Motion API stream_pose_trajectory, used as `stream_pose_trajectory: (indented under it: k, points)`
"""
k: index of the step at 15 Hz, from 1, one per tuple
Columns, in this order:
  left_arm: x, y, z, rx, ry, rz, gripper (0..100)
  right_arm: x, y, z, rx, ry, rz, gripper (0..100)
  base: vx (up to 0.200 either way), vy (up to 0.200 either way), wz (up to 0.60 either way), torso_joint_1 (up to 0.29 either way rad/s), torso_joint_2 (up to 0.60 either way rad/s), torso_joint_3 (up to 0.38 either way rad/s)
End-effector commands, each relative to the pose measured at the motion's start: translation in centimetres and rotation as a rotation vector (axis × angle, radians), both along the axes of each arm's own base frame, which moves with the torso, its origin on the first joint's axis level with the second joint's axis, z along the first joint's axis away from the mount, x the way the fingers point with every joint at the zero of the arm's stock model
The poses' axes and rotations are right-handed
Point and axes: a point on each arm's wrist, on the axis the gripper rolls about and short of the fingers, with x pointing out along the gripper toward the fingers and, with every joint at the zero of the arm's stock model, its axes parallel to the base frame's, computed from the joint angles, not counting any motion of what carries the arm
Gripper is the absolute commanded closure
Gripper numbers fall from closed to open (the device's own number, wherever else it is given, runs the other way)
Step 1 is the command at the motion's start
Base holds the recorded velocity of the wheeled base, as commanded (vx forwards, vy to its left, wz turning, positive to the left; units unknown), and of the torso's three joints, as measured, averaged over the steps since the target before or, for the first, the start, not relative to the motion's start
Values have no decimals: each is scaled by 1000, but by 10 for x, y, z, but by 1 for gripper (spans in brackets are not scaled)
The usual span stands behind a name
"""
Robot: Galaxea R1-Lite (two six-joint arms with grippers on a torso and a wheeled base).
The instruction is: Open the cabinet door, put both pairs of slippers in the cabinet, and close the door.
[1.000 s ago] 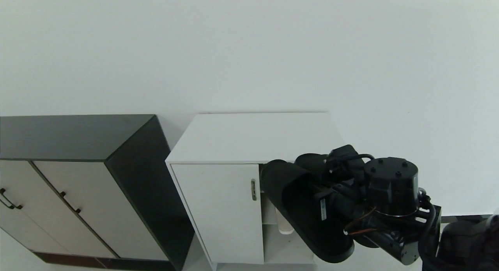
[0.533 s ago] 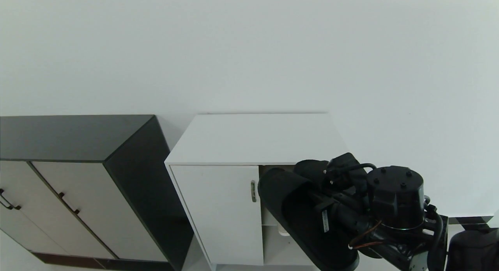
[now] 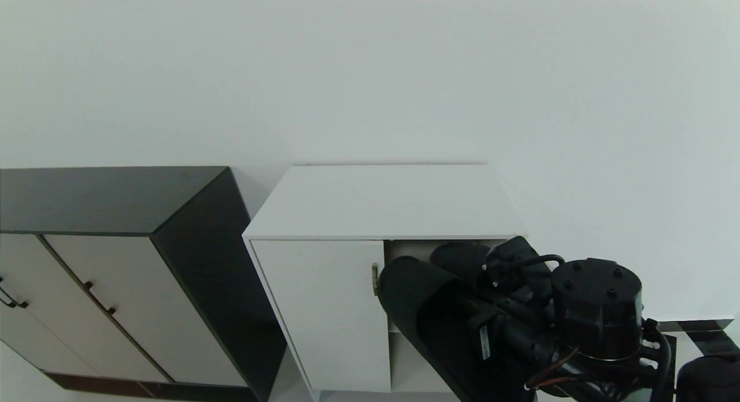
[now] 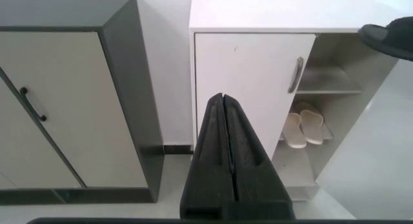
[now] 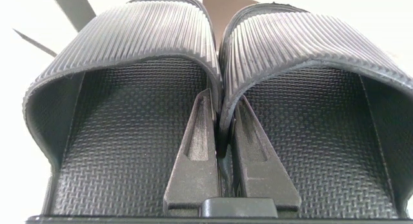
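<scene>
The white cabinet point(image 3: 381, 202) has its left door point(image 3: 324, 309) closed and its right half open. A pair of black slippers point(image 3: 428, 315) hangs in front of the open half, with my right gripper point(image 3: 491, 324) shut on it. In the right wrist view the right gripper point(image 5: 221, 137) pinches the inner edges of both black slippers point(image 5: 142, 75) side by side. A pair of white slippers point(image 4: 304, 126) lies on the lower shelf inside the white cabinet point(image 4: 258, 17). My left gripper point(image 4: 224, 114) is shut with nothing in it, held low in front of the closed door.
A dark cabinet point(image 3: 115, 199) with pale doors and black handles stands against the wall, left of the white one. An upper shelf point(image 4: 329, 82) inside the open half is bare. Pale floor point(image 4: 374, 179) lies in front of the white cabinet.
My right arm has sunk lower in the head view with the black slippers, and the toe ends now sit lower against the open half. The camera has shifted slightly.
</scene>
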Motion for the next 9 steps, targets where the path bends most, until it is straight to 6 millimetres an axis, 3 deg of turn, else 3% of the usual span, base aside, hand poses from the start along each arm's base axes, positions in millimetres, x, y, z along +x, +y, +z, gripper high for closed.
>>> stream_pose_trajectory:
  k: [1,5,9]
  points:
    - [0,0,0,0,-1,1,100,-1,-1,0,3,-3,0,100,0,0,0,-149,364,207]
    - [0,0,0,0,-1,1,100,-12,-2,-2,11,-13,25,100,0,0,0,-179,411,229]
    - [0,0,0,-5,-1,1,100,-12,1,-6,15,-13,29,100,0,0,0,-234,548,309]
